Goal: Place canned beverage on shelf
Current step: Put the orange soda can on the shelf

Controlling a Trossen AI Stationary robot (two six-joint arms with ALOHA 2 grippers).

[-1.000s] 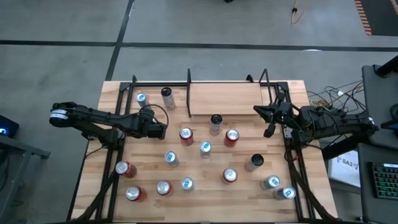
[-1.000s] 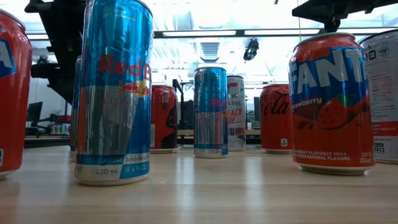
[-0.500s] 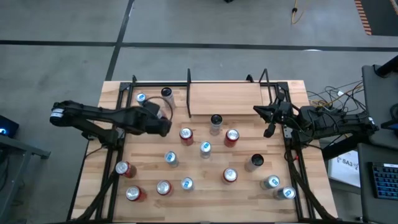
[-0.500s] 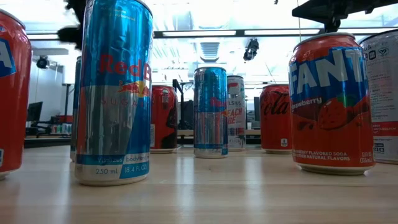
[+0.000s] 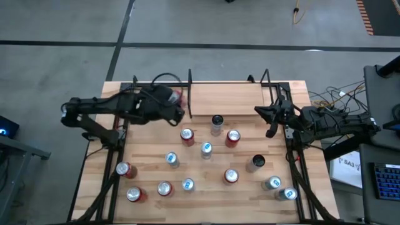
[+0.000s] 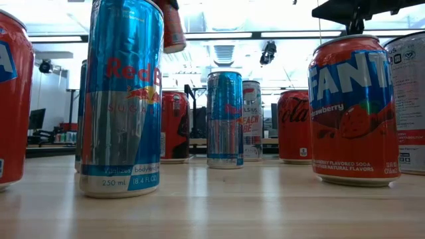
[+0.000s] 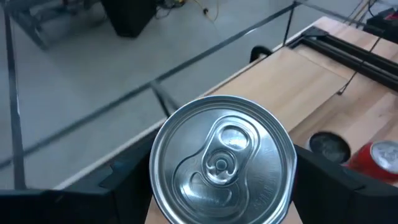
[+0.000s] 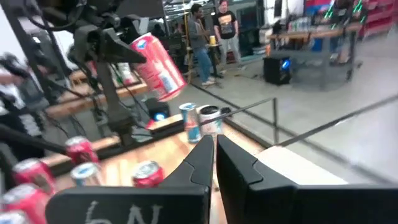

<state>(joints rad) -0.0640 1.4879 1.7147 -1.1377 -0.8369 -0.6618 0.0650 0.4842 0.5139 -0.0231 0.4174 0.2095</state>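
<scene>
While the left gripper has its jaws clamped round a red can, lifted clear of the tabletop and tilted, that can hangs just beside the shelf's left rail, w/ the board lying to its right. In the left wrist view the can's silver lid and pull tab fill the frame btwn the fingers, shelf board beyond. Can's long axis leans off vertical, so I'd judge it needs righting before it's set down. Left arm is the nearer one; right gripper waits by the shelf's right rail, jaws pinched shut, nothing in them.

Readable labels, low view: Red Bull can, "250 mL"; Fanta can, "strawberry flavored soda"; a can w/ "peach". Held can's label unreadable.
</scene>
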